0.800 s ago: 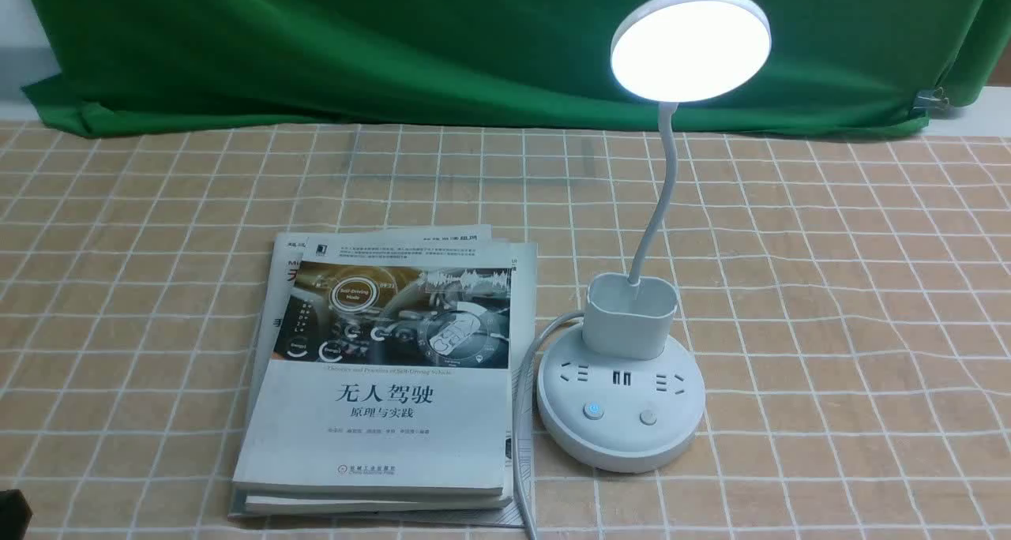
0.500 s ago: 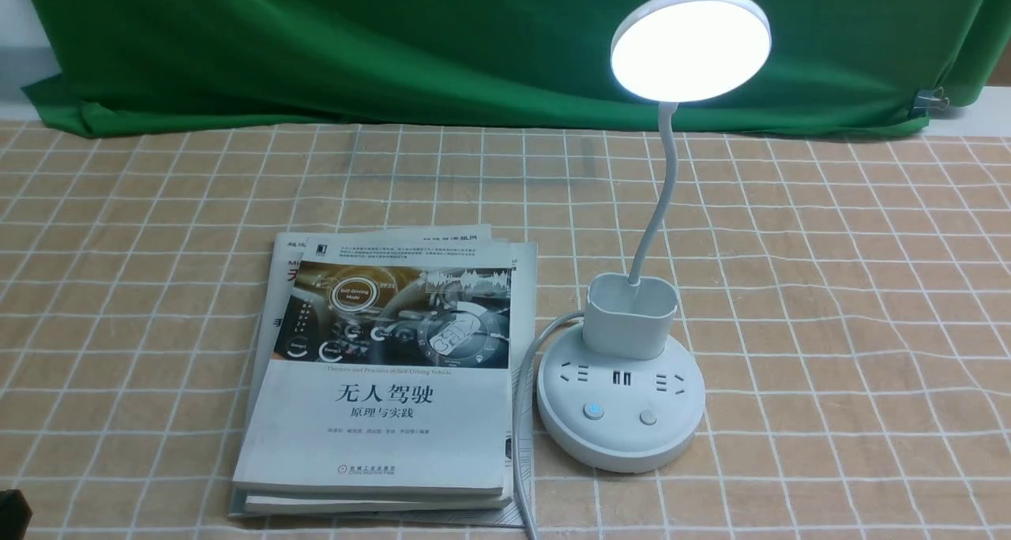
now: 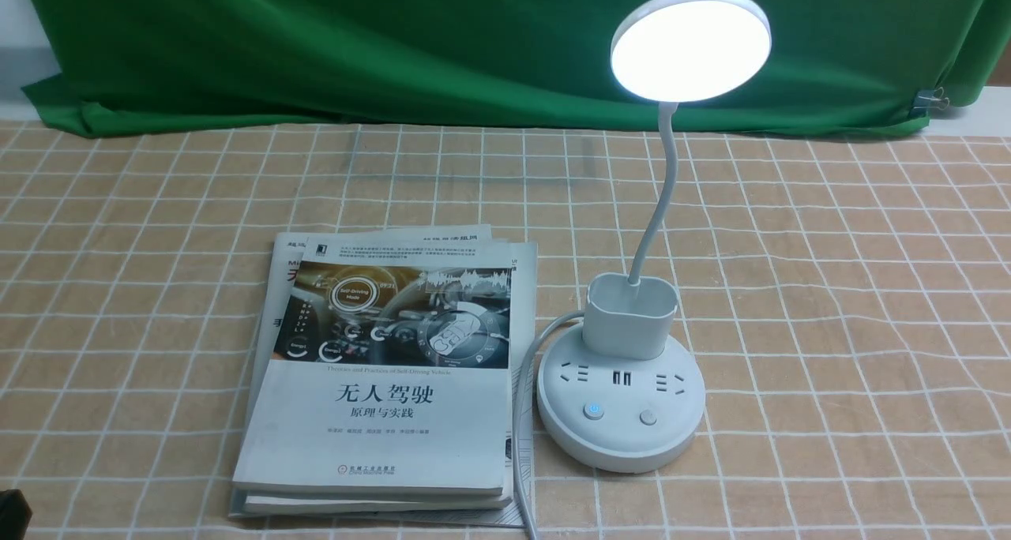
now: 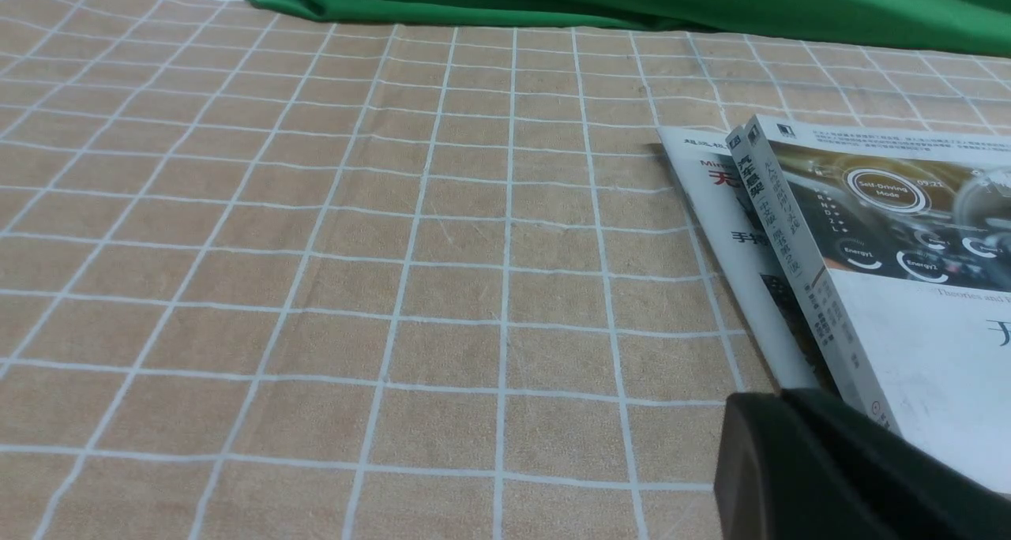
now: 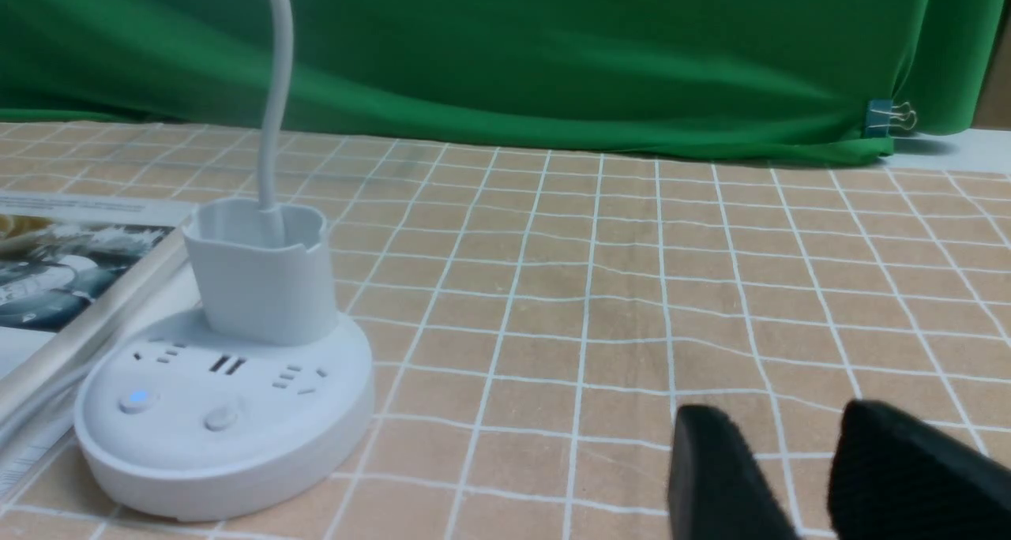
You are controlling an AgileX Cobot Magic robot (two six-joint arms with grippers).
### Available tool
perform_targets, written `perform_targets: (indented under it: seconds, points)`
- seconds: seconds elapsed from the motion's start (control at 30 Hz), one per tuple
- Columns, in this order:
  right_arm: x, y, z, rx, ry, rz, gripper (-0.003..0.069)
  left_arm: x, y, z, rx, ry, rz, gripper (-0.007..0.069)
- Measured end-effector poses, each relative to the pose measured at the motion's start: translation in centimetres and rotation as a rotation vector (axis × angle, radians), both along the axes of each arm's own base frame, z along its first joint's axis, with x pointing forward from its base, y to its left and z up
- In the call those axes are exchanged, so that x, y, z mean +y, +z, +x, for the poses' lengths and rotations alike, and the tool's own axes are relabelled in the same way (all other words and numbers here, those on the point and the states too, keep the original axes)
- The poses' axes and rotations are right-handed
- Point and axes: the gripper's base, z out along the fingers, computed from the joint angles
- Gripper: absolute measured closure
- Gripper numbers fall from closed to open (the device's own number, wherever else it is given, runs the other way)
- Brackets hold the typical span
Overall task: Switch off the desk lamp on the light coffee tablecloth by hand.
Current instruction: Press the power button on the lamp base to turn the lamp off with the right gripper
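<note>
The white desk lamp stands on the light coffee tablecloth (image 3: 853, 287), right of centre. Its disc head (image 3: 689, 44) is lit. Its round base (image 3: 620, 418) has a button with a blue light (image 3: 593, 410) and a plain button (image 3: 648, 418). In the right wrist view the base (image 5: 261, 445) lies well to the side of my right gripper (image 5: 782, 425), which is open, empty and low over the cloth. My left gripper (image 4: 778, 402) is shut and empty beside the books' corner. Only a dark bit of the left arm (image 3: 12, 512) shows in the front view.
A stack of books (image 3: 387, 374) lies just left of the lamp base, with the lamp's white cable (image 3: 521, 382) running between them. A green cloth (image 3: 395, 43) hangs along the back, held by a clip (image 3: 932, 98).
</note>
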Motion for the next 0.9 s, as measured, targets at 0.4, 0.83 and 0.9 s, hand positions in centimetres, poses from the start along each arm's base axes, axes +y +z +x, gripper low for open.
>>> perform_targets:
  seconds: [0.4,0.83,0.9]
  points:
    - [0.0,0.2,0.0,-0.017,-0.001,0.032,0.0417,0.0,0.0,0.0,0.0,0.0,0.0,0.062]
    - [-0.3,3.8,-0.2,-0.336,-0.001,0.577,0.042,0.0,0.0,0.0,0.0,0.0,0.0,0.062]
    - [-0.3,3.8,-0.2,-0.339,0.0,0.59,0.0421,0.0,0.0,0.0,0.0,0.0,0.0,0.062]
